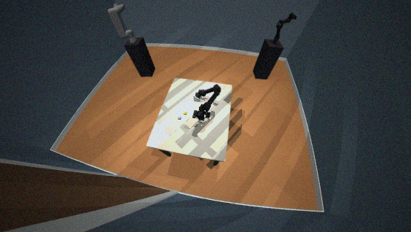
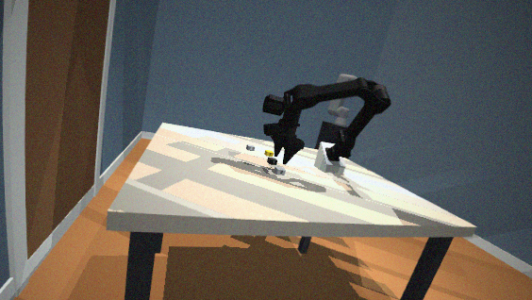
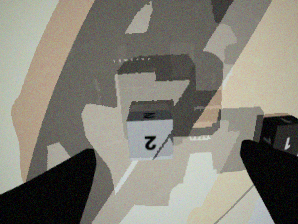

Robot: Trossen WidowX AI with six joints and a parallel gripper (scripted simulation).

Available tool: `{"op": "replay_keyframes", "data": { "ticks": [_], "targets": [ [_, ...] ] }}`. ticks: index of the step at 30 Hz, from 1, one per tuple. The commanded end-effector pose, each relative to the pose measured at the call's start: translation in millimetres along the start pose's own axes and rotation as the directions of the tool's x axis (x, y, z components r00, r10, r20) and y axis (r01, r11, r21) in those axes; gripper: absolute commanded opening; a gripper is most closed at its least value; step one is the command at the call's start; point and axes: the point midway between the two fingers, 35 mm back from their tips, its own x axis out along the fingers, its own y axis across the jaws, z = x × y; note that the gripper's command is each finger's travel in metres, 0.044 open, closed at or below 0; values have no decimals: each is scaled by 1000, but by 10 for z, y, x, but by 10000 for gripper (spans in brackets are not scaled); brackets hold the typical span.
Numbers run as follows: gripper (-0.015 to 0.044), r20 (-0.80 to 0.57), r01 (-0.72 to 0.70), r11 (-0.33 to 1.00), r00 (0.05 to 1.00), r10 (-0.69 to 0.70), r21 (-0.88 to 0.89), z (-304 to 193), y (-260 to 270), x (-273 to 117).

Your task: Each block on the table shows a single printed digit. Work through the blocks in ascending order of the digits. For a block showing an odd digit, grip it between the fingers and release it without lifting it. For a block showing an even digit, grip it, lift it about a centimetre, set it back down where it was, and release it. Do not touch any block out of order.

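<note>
The light grey block with the digit 2 (image 3: 150, 141) (image 2: 280, 171) stands on the table, in the middle of the wrist view. My gripper (image 3: 169, 152) (image 2: 281, 158) is wide open and empty above it, one fingertip on each side and a little nearer the lower edge of the wrist view. The black block with the digit 1 (image 3: 287, 142) (image 2: 272, 160) stands at the right, just beyond the right finger. The yellow block (image 1: 185, 113) (image 2: 268, 153) and another grey block (image 1: 179, 117) (image 2: 250, 147) stand farther off, their digits unreadable. The arm hides the 2 and 1 blocks in the top view.
A white open box-like piece (image 2: 325, 160) stands on the table (image 2: 226, 198) by the arm's base. Dark shadows of the arm fall around the 2 block. Two dark pedestals (image 1: 140, 58) (image 1: 267, 60) bearing other arms stand on the floor behind the table.
</note>
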Motion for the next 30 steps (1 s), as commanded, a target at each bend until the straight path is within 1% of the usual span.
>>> {"op": "replay_keyframes", "data": {
  "ticks": [1, 21, 30],
  "targets": [
    [400, -4, -4, 1000, 1000, 4, 4, -14, 9, 80],
    [400, -4, -6, 1000, 1000, 6, 3, -20, 14, 371],
    [164, -4, -6, 1000, 1000, 6, 3, -20, 14, 371]
  ]
}}
